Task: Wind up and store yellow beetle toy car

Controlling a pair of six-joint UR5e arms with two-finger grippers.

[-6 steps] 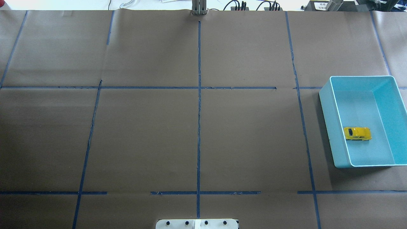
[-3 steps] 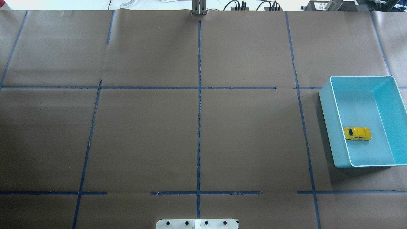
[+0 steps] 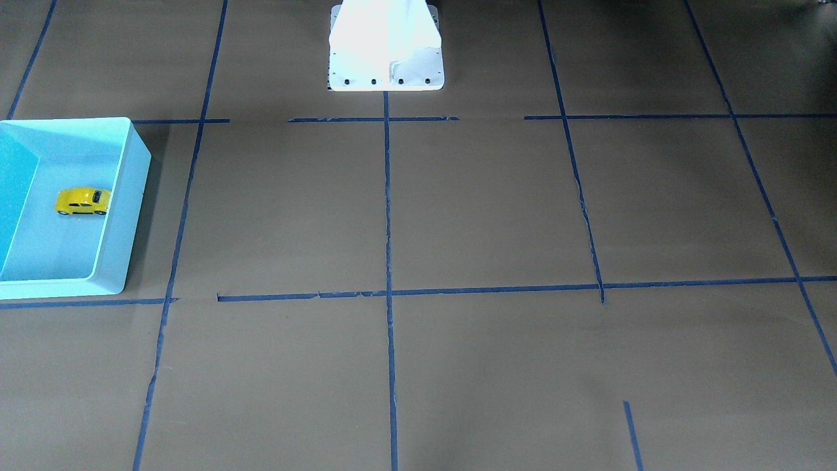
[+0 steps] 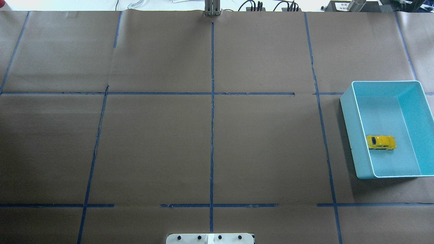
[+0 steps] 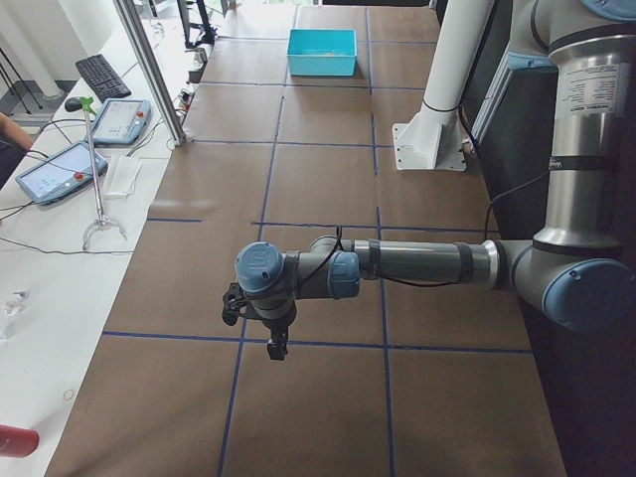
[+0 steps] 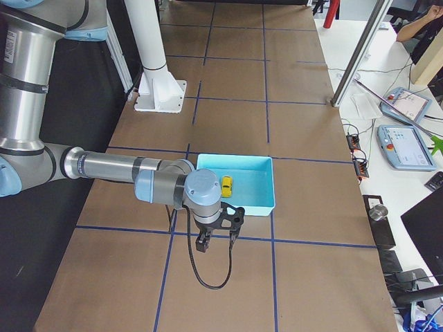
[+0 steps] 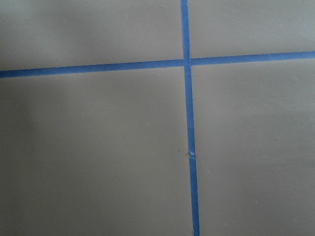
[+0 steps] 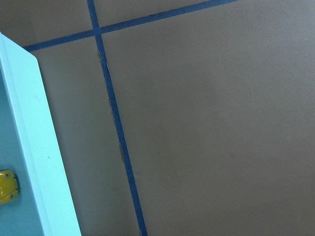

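The yellow beetle toy car (image 4: pixel 380 142) sits on its wheels inside the light blue bin (image 4: pixel 349 135), near the bin's left wall. It also shows in the front view (image 3: pixel 82 201), the right side view (image 6: pixel 226 185) and at the edge of the right wrist view (image 8: pixel 7 186). The right gripper (image 6: pixel 218 238) hangs above the table just outside the bin's near wall (image 6: pixel 256 200); I cannot tell if it is open or shut. The left gripper (image 5: pixel 276 343) hangs over bare table at the far end from the bin (image 5: pixel 321 50); I cannot tell its state either.
Brown paper with blue tape lines (image 4: pixel 212 135) covers the table. The white robot base (image 3: pixel 386 46) stands at the table's middle edge. A grabber tool (image 5: pixel 94 179) and tablets (image 5: pixel 55 171) lie on the side desk.
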